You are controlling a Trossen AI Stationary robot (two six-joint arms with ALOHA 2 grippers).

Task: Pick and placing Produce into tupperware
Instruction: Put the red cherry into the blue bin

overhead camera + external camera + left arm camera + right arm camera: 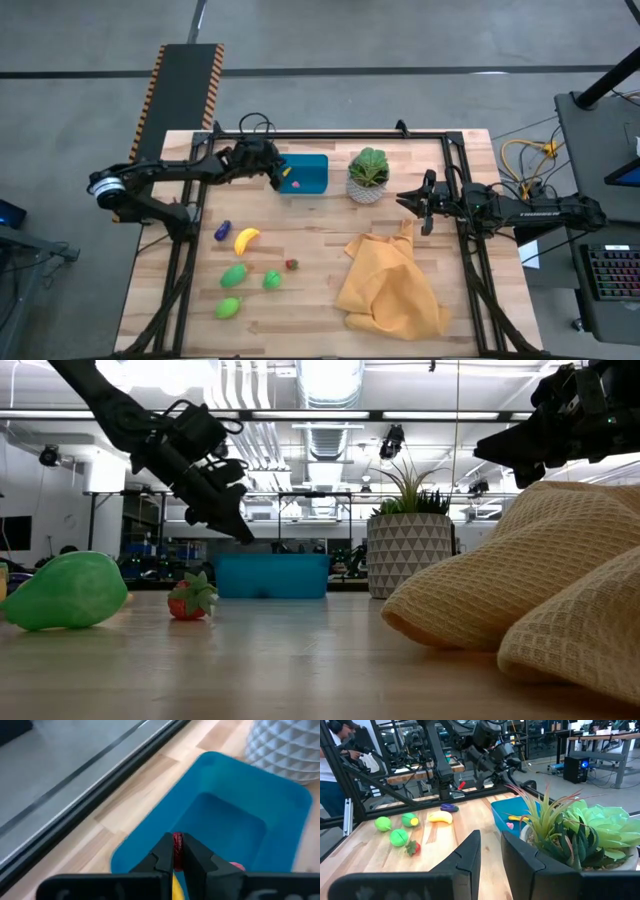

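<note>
Left wrist view: left gripper (177, 854) pinches a small red piece (177, 843) over the teal tupperware (227, 825).
Risk: released near the rim, it may bounce out (walls low).
Right gripper (418, 203): narrowly parted, waiting beside the potted plant (369, 174).

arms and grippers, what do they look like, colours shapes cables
Both arms are dark, slim and jointed. The left arm has a pale ring at its elbow and loose black cables near its wrist. Each ends in two dark fingers: left gripper, right gripper.
</note>
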